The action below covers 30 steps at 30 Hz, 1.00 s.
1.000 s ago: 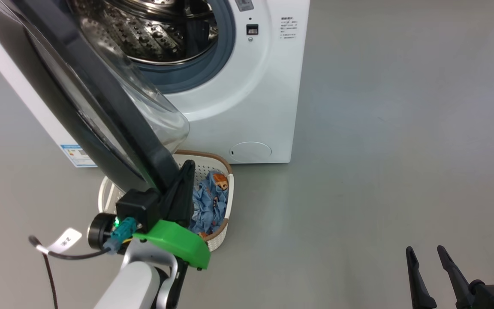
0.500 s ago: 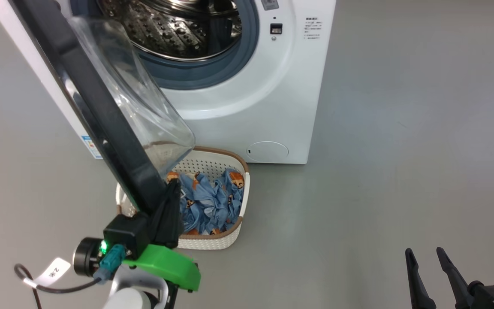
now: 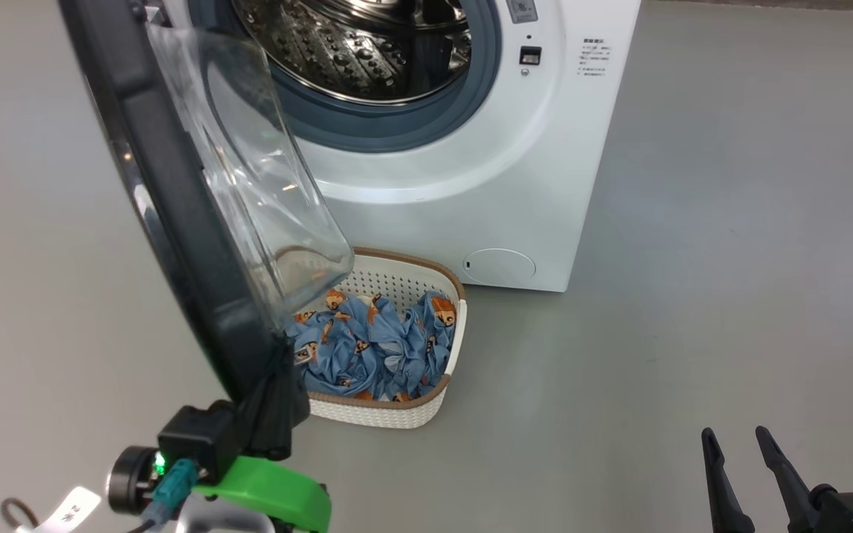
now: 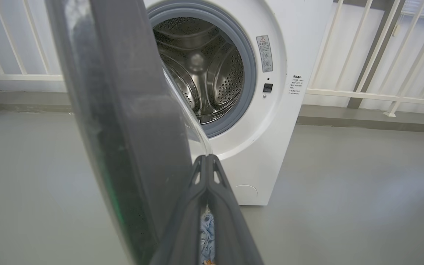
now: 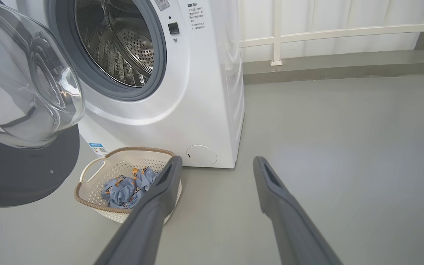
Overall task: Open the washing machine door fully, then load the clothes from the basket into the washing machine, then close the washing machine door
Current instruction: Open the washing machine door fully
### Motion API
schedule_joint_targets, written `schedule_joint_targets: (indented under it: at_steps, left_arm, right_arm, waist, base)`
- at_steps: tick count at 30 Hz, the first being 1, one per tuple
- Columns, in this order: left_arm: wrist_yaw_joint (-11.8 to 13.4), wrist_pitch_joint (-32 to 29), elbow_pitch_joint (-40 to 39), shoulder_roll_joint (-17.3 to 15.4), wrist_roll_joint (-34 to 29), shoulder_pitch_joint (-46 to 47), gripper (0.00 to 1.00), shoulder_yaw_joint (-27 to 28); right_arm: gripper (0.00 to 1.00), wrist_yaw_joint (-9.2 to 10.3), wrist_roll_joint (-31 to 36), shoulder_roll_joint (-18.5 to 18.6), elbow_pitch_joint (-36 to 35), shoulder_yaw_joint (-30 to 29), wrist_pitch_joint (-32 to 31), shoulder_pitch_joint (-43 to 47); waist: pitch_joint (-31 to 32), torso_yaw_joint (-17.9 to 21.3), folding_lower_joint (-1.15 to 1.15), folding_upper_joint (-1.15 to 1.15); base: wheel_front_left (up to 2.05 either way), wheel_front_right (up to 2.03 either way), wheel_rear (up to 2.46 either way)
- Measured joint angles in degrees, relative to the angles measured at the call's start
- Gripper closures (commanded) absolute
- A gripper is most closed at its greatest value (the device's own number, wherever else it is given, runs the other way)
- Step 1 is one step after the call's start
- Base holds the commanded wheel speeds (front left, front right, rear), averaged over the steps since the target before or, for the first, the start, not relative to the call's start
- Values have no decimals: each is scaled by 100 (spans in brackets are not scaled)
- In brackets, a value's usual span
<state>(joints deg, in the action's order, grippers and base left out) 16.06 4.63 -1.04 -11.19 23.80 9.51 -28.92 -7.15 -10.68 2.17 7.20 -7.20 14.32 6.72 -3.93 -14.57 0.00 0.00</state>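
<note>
My left pincer (image 4: 206,159), fully closed, presses the washing machine door (image 3: 175,222) rim at 7 o'clock. My right pincer (image 3: 734,437) is wide, empty. The door stands wider than before. The clothes (image 3: 375,348) lie in the basket (image 3: 397,414) at 6 o'clock.

washing machine (image 3: 486,192): white body; gasket (image 3: 397,137) grey; drum (image 3: 367,52) shiny steel, dotted hole pattern
washing machine door (image 3: 175,222): glossy black ring, clear glass
basket (image 3: 389,414): cream, perforated, brown woven-look rim
clothes (image 3: 375,348): light blue, small orange-brown face print
floor (image 3: 693,259): plain grey
left wrist cover (image 3: 271,496): bright green
</note>
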Motion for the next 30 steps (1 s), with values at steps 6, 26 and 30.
schedule_joint_targets:
  at_steps: [6, 26, 30]
  left_arm:
    - [210, 109, -109, -188, 15, -241, 100, 307]
    - [697, 423, -180, -636, 323, -483, 100, 1402]
    - [705, 547, -47, -712, 433, -477, 100, 1684]
  right_arm:
    - [0, 0, 0, 0, 0, 1, 0, 3]
    - [0, 0, 22, 0, -33, -2, 0, -74]
    - [0, 0, 53, 1, -91, -35, 0, -178]
  waist:
    - [32, -115, 0, 0]
    - [-209, -135, 0, 0]
    - [-318, -108, 0, 0]
  base:
    - [0, 0, 0]
    - [0, 0, 0]
    - [0, 0, 0]
